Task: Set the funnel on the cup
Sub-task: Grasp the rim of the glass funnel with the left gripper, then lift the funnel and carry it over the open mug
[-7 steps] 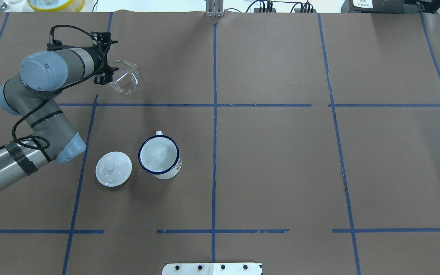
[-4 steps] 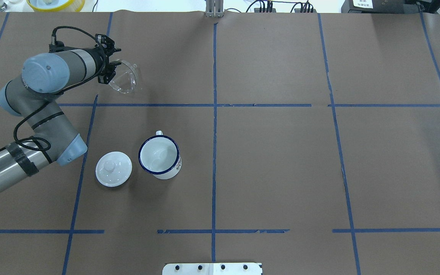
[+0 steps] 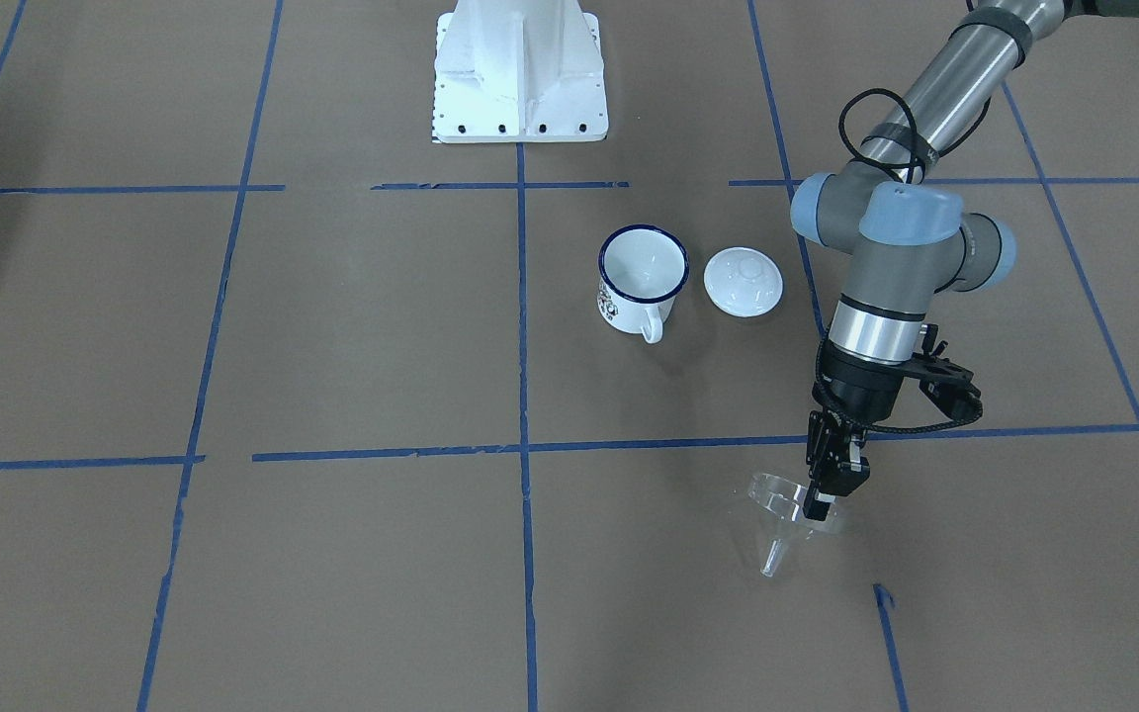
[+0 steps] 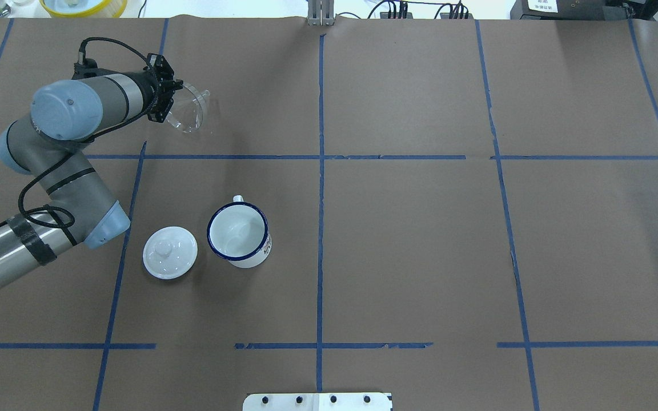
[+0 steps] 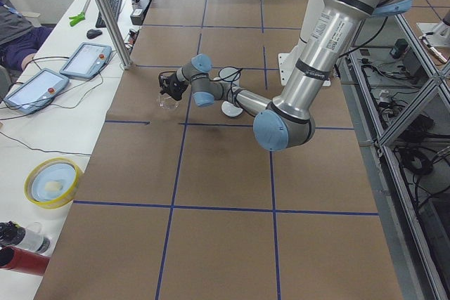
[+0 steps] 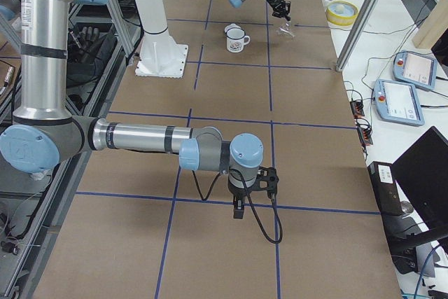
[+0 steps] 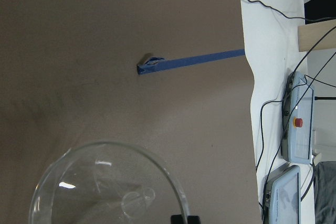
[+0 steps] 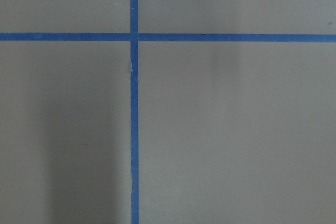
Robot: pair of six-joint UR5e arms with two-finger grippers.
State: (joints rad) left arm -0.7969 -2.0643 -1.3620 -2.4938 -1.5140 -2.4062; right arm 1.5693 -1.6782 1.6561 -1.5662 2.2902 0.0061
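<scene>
The clear funnel (image 4: 189, 110) is held by its rim in my left gripper (image 4: 170, 109), which is shut on it at the far left of the table. In the front view the funnel (image 3: 783, 512) hangs mouth up with its thin spout pointing down, close over the paper, below the left gripper (image 3: 816, 507). The left wrist view shows the funnel's round mouth (image 7: 105, 187) from above. The white cup (image 4: 239, 231) with a blue rim stands upright and empty, nearer the robot than the funnel; it also shows in the front view (image 3: 641, 275). My right gripper (image 6: 239, 209) shows only in the right side view; it is open.
A round white lid (image 4: 169, 252) with a knob lies just left of the cup, also visible in the front view (image 3: 744, 282). The robot's white base plate (image 3: 520, 74) is at the near edge. A yellow bowl (image 4: 83, 5) sits beyond the far edge.
The left gripper has closed on the funnel's rim and otherwise hardly moved. The cup and lid have not moved.
</scene>
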